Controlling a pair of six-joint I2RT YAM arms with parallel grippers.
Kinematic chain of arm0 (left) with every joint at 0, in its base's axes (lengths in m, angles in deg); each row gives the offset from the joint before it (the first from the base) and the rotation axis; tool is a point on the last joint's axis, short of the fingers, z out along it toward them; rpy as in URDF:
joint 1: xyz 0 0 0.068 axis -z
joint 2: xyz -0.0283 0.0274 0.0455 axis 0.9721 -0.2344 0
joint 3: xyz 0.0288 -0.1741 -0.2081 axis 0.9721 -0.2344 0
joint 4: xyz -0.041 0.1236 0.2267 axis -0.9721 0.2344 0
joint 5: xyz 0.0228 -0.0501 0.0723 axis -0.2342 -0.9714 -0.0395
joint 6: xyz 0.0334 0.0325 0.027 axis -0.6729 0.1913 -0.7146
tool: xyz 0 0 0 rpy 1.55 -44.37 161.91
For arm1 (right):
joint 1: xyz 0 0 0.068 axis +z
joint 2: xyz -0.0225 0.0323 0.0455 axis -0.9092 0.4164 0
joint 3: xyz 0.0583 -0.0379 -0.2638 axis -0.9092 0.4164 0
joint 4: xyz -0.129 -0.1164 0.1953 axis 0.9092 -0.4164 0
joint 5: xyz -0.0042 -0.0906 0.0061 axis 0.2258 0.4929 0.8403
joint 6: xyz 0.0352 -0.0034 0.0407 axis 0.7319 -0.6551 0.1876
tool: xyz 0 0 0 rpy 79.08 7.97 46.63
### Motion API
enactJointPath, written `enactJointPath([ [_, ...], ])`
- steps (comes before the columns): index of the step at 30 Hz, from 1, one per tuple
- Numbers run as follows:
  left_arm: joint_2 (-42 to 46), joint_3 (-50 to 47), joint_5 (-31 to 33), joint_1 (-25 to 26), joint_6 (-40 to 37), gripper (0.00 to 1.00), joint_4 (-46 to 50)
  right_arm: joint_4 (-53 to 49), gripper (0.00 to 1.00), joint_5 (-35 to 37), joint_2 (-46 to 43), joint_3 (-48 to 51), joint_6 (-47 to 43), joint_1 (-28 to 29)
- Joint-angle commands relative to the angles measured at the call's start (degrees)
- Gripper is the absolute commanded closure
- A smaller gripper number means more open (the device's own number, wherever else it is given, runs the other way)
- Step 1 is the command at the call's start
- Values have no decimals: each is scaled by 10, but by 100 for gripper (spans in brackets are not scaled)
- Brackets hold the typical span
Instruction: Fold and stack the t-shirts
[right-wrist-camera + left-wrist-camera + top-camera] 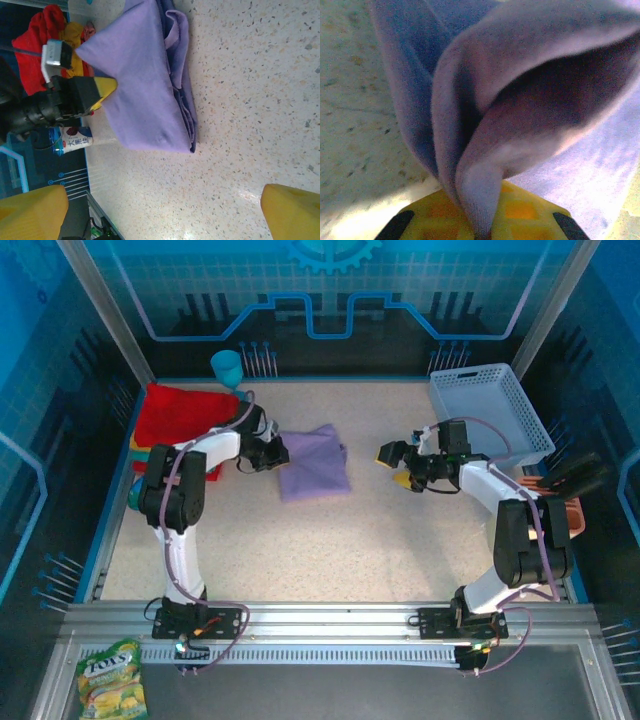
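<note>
A folded lavender t-shirt (313, 462) lies in the middle of the table, also seen in the right wrist view (145, 85). My left gripper (268, 452) is at its left edge, shut on a fold of the lavender cloth (520, 100), which rises from between the yellow fingers (530, 215). A red t-shirt (180, 412) tops a pile at the back left, with a yellow-orange one (75, 40) under it. My right gripper (395, 462) stands open to the right of the lavender shirt, apart from it, with only bare table between its fingertips (295, 215).
A pale blue lattice basket (490, 410) stands at the back right. A teal cup (228, 365) sits at the back, behind the red pile. A drink carton (72, 140) is at the table's left edge. A snack bag (112, 680) lies off the table at the near left.
</note>
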Motion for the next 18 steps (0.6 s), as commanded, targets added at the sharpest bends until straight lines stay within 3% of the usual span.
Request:
enactJointPath([
  [1,73,8,47,0,-30,100,58,-8,0,-22,-21,10,-6,-8],
  [8,148,38,67,0,-55,100,138,10,0,-32,-25,22,1,-8],
  [18,179,142,116,-16,-93,100,277,7,0,-43,-36,43,0,-10],
])
